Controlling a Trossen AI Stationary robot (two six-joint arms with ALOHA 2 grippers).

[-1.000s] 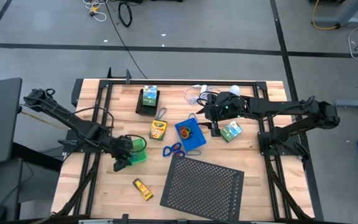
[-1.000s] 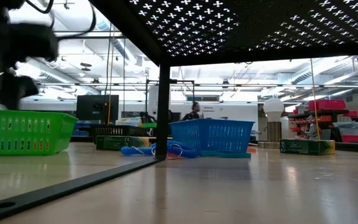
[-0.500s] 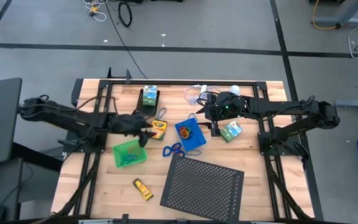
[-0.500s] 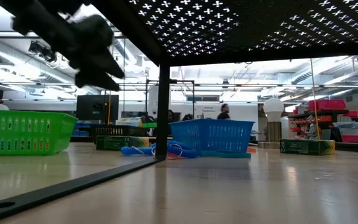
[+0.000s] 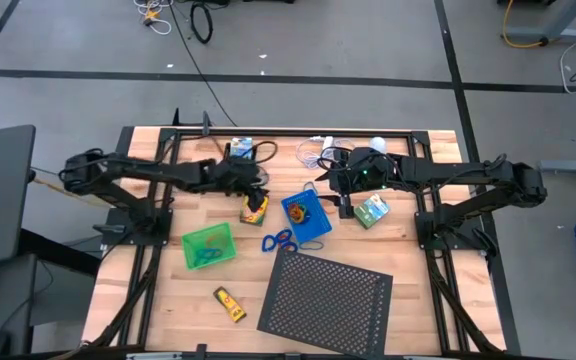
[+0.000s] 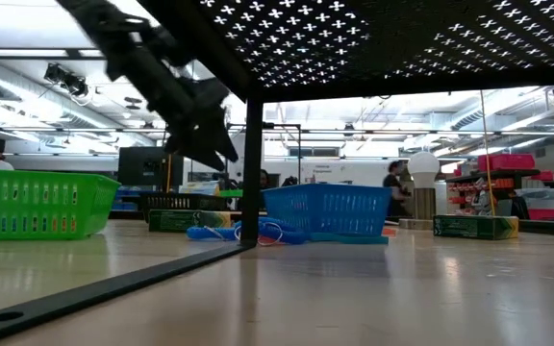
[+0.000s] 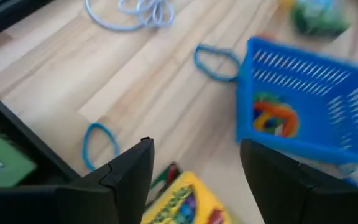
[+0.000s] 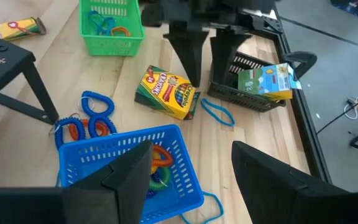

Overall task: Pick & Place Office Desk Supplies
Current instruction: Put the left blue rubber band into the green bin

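Yellow cardboard crayon box (image 5: 254, 208) under open left pincer (image 5: 259, 190), right pincer (image 5: 346, 207) open, slatted blue tray (image 5: 306, 217).

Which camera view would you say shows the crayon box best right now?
The right wrist view: the crayon box lies whole and unobstructed, label readable. The high view shows it small, partly under the left gripper. The left wrist view catches only a corner between the fingers. The low view shows only its green side.

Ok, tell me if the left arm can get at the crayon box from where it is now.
Probably yes. The left gripper hangs open just above the crayon box, its dark fingers pointing down beside it. Nothing lies on the box; the black tray and a blue loop sit close by, but apart.
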